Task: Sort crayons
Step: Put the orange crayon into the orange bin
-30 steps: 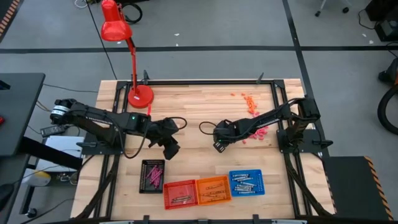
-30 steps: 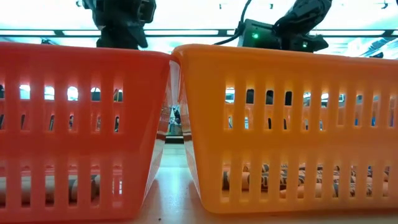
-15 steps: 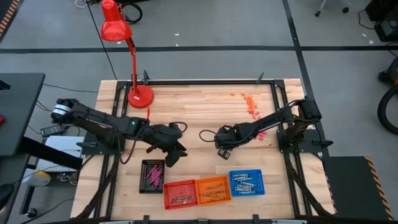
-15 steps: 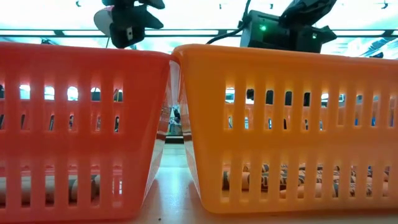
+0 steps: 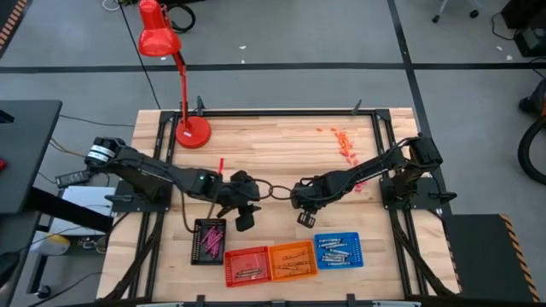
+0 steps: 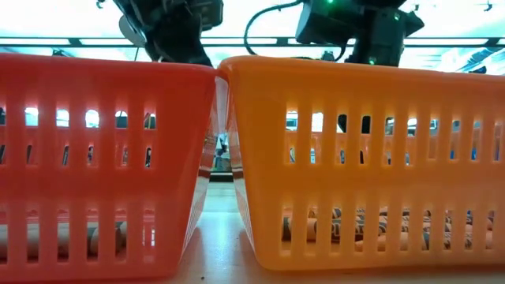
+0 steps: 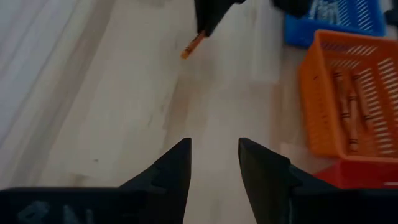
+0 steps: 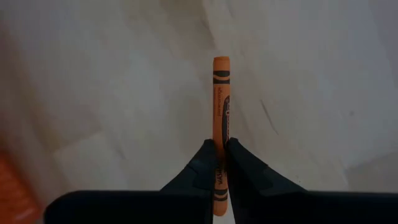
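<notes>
right gripper (image 8: 219, 163) clamped on an orange crayon (image 8: 220, 102), fingers pinching its lower end, the rest sticking out ahead; in the high view it sits mid-table (image 5: 281, 145), toward the front edge, just behind the blue basket (image 5: 339, 250); left gripper (image 7: 214, 163) empty, fingers apart, bare wood between them; it hangs left of centre, just behind the red basket; baskets line the front edge: black, red (image 5: 246, 264), orange (image 5: 293, 259), blue; crayons lie in all four; loose orange bits (image 5: 343, 141) near the back right corner; pink bits lie right of centre; red lamp (image 5: 181, 81) at the back left corner
</notes>
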